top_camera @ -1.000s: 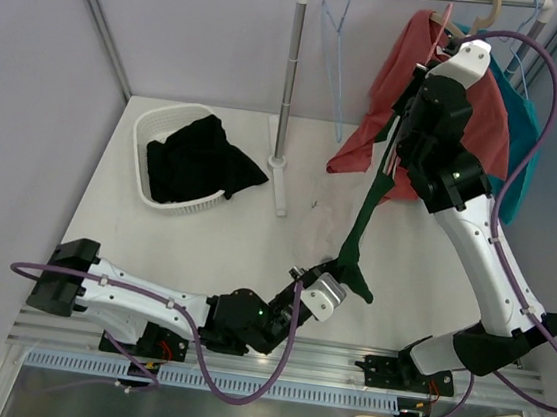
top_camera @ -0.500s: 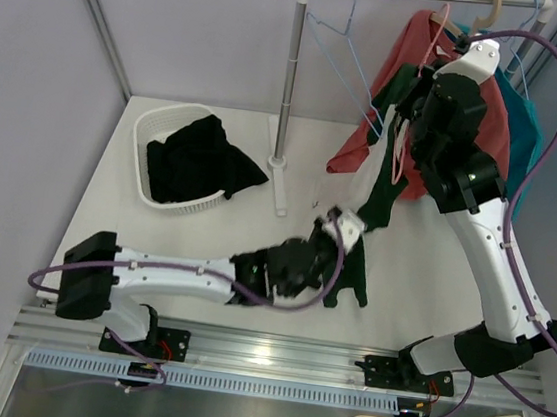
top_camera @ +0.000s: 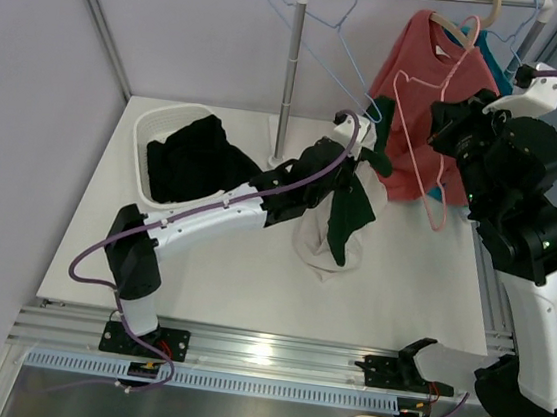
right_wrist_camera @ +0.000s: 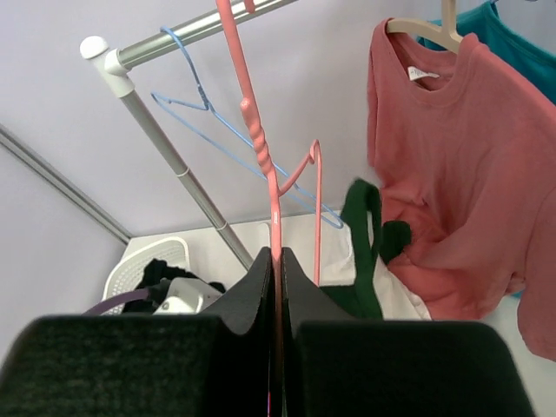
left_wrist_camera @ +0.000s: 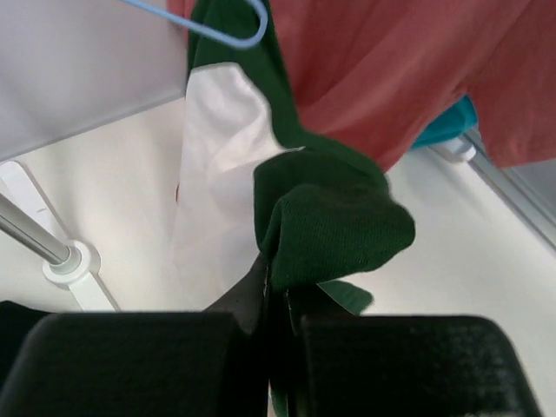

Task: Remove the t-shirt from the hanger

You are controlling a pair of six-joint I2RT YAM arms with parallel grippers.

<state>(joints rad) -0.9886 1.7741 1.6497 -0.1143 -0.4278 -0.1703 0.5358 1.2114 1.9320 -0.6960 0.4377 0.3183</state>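
The dark green and white t-shirt point(top_camera: 340, 221) hangs from my left gripper point(top_camera: 361, 158), which is shut on a bunched green fold point(left_wrist_camera: 334, 221) of it at mid table height. Its lower end droops to the tabletop. The pink wire hanger point(top_camera: 438, 225) is out of the t-shirt and dangles hook-up to the right of it. My right gripper point(top_camera: 441, 126) is shut on the hanger's thin bar point(right_wrist_camera: 263, 156). In the right wrist view the t-shirt point(right_wrist_camera: 363, 252) shows just right of the pink wire.
A red t-shirt point(top_camera: 421, 104) on a wooden hanger and a teal one point(top_camera: 492, 57) hang from the rack rail behind. A blue wire hanger point(top_camera: 318, 42) hangs next to the rack pole point(top_camera: 290, 69). A white basket point(top_camera: 149, 128) holds black clothes at back left.
My left arm has swung from the table's front toward the rack with the green t-shirt in its grip. The pink hanger has come free of the shirt and moved right with my right arm.
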